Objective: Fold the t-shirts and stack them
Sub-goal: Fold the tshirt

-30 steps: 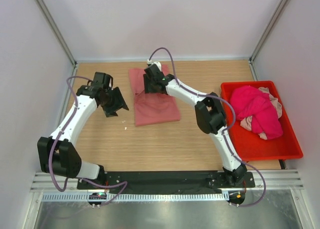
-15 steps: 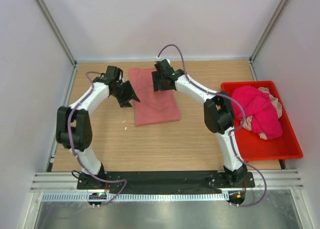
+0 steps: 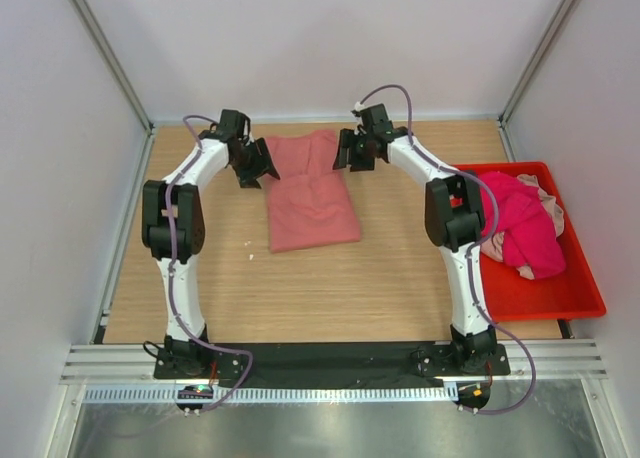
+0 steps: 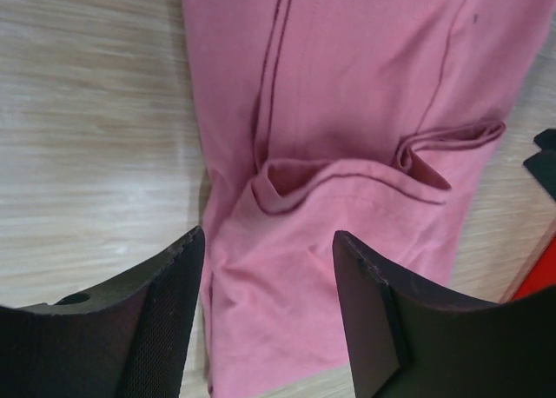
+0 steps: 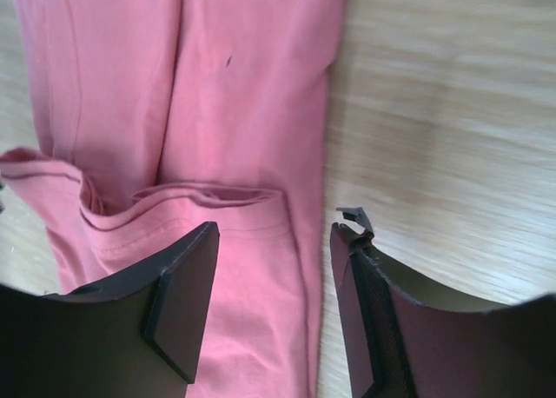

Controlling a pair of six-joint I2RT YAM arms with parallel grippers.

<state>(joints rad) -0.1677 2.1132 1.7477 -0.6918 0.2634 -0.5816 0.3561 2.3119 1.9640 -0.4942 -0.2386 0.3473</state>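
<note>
Both grippers are hanging open and empty over the far end of the shirt (image 3: 310,193), the left gripper (image 3: 252,165) at its left edge and the right gripper (image 3: 350,150) at its right edge. The shirt is lying flat on the table (image 3: 220,278), midway between the arms. Its long axis is running from the far wall toward the bases, so the grippers are facing each other across its short width. In the left wrist view the fingers are straddling the cloth's left border, one over bare wood and one over fabric, with a rumpled fold lying just ahead. The right wrist view is showing the same at the right border. Whether the fingertips are touching the cloth, I cannot tell. Each arm is sitting nearest its own far corner, so a paired pinch there, drawing the far end toward the near hem, is looking likely. The other shirts (image 3: 520,223) are lying heaped in the bin (image 3: 530,306), well apart to the right.
</note>
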